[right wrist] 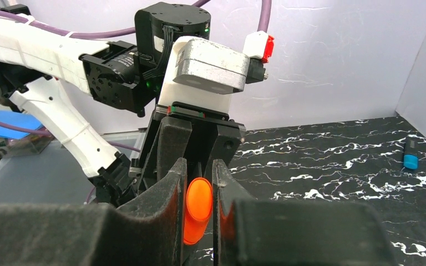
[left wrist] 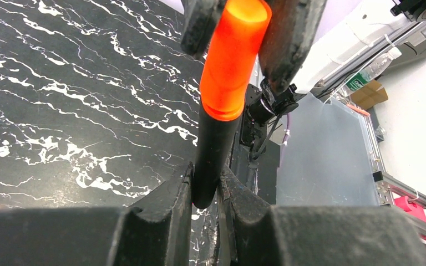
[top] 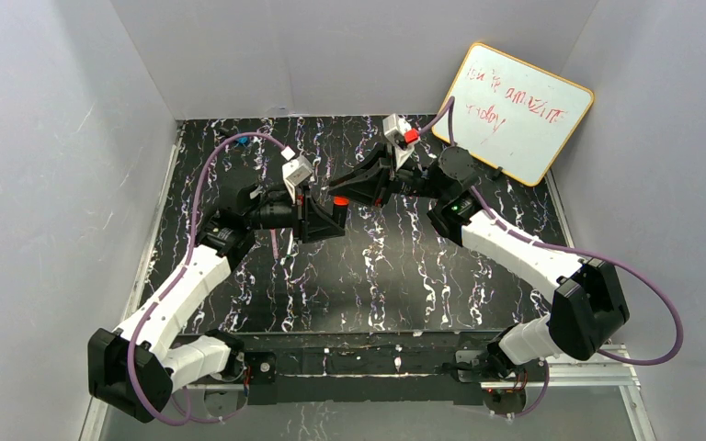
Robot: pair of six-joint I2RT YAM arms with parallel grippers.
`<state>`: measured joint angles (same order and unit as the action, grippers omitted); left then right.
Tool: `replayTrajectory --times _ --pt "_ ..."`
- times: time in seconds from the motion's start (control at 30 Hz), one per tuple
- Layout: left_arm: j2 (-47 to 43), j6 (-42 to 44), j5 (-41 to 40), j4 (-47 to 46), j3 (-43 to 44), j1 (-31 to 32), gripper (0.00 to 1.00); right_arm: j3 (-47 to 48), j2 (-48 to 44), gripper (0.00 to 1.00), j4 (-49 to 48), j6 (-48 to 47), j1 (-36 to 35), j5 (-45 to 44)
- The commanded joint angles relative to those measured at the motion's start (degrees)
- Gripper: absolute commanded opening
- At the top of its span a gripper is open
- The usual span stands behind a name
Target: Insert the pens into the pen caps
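1. The left gripper (left wrist: 205,185) is clamped on the barrel of the short black marker (left wrist: 213,149). Its fingers (left wrist: 169,202) are closed to the barrel's width and grip it near its rear end, which leaves the front of the marker free to take a cap.
2. The right gripper (right wrist: 199,185) is pinched shut on the bright orange cap (right wrist: 197,208). Its fingers (right wrist: 166,191) press the cap's sides, so the open mouth faces the other arm.
3. In the left wrist view the cap sits at 12 o'clock from the barrel and in line with it. The orange sleeve overlaps the black end, so the cap looks to be on the marker. I cannot tell whether it is pushed fully home.
4. From above, the two grippers meet nose to nose over the marbled mat (top: 404,276), a little toward 12 o'clock of its middle. Marker and cap are held in the air between them, off the surface. Each arm holds one part, so they can push against each other along the pen's axis.
5. My judgement is that the marker is being capped and is near its end. What is likely left is a firm straight push, and any tilt between the arms could jam or bend the joint.
6. A black piece with a blue end (right wrist: 410,155) lies on the mat at 3 o'clock in the right wrist view, well apart. A whiteboard (top: 515,110) leans at 2 o'clock in the top view.
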<state>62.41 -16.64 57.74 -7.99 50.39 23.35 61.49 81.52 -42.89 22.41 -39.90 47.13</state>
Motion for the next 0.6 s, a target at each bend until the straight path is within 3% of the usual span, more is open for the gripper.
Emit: replayTrajectory --times 0.0,0.57 --pt "-2.27 -0.71 -4.03 -14.38 10.95 -2.96 0.0 -6.61 3.47 0.01 16.31 -0.99 -4.87 13.79" --pt "-0.18 0.3 -2.65 -13.69 17.95 -3.93 0.0 -10.83 5.42 0.01 14.75 -0.73 -7.05 13.64"
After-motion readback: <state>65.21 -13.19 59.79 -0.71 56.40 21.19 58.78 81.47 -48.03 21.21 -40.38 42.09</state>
